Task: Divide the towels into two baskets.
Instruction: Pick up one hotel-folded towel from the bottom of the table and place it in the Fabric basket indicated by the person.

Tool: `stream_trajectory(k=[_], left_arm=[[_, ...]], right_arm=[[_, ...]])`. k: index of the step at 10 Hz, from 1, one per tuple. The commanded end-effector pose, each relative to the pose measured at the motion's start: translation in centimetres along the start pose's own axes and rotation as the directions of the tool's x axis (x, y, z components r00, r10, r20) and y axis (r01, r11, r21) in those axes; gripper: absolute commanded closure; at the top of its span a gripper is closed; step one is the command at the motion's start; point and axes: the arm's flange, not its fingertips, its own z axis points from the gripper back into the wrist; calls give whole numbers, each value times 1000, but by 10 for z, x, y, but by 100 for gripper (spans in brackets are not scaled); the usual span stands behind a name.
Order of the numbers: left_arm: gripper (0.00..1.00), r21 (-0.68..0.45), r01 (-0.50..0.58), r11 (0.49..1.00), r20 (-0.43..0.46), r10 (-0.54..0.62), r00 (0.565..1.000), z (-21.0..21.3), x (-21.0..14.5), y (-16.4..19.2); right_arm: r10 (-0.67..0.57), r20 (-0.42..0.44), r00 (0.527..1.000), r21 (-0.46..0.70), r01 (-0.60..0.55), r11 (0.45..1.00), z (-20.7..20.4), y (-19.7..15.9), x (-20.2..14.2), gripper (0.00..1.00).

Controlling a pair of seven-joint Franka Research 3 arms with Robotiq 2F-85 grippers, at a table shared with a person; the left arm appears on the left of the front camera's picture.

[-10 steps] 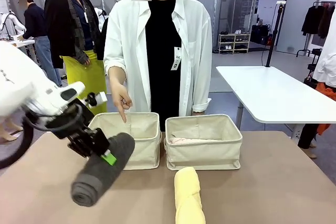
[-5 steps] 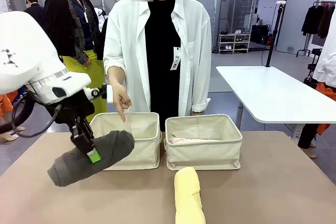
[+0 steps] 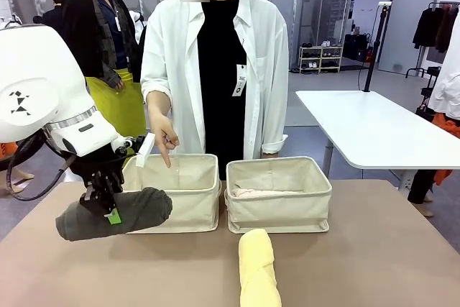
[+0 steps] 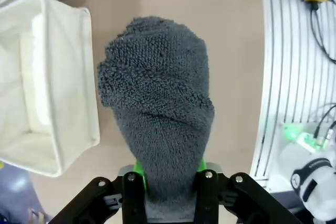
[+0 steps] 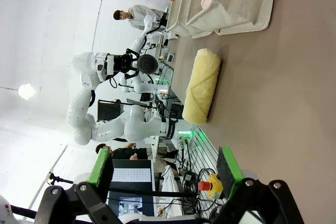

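My left gripper [image 3: 109, 210] is shut on the dark grey towel [image 3: 147, 210], holding it nearly level above the table, just left of the left basket [image 3: 180, 210]. In the left wrist view the grey towel [image 4: 157, 103] stands out from my left gripper [image 4: 169, 170], with that basket's wall [image 4: 86, 87] beside it. A pale pink towel [image 3: 251, 193] lies in the right basket [image 3: 280, 210]. The pale yellow towel [image 3: 257, 267] rests on the table in front of it. My right gripper [image 5: 164, 169] is open and holds nothing, well back from the yellow towel [image 5: 202, 85].
A person in a white shirt stands behind the baskets, one hand [image 3: 167, 141] pointing down into the left basket. The brown table [image 3: 374, 249] is bare to the right of the yellow towel. A white table [image 3: 374, 127] stands behind on the right.
My left arm has swung the grey towel from a steep tilt to nearly level and carried it left and a little up. The person's pointing hand stays put.
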Motion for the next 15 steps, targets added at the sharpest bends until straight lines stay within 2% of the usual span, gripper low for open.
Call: stream_trajectory(k=[1, 2, 3, 4, 7, 11, 15], left_arm=[[80, -6, -4, 1000, -8, 4, 1000, 3, 7, 0], [63, 0, 0, 1000, 0, 0, 1000, 0, 0, 0], [63, 104, 139, 985, -68, -132, 989, 10, 9, -1], [63, 131, 181, 975, -106, -168, 980, 20, 21, 13], [63, 92, 266, 959, -140, -252, 957, 17, 38, 93], [63, 50, 305, 951, -212, -288, 934, -15, 63, 198], [63, 13, 257, 966, -180, -251, 951, -55, 73, 237]], right_arm=[[19, 4, 1000, 2, -19, 1000, -1, 2, -2, 0], [19, 4, 1000, 2, -19, 1000, -1, 2, -2, 0], [19, 4, 1000, 2, -19, 1000, -1, 2, -2, 0], [19, 4, 1000, 2, -19, 1000, -1, 2, -2, 0], [19, 4, 1000, 2, -19, 1000, -1, 2, -2, 0], [19, 4, 1000, 2, -19, 1000, -1, 2, -2, 0], [19, 4, 1000, 2, -19, 1000, -1, 2, -2, 0]])
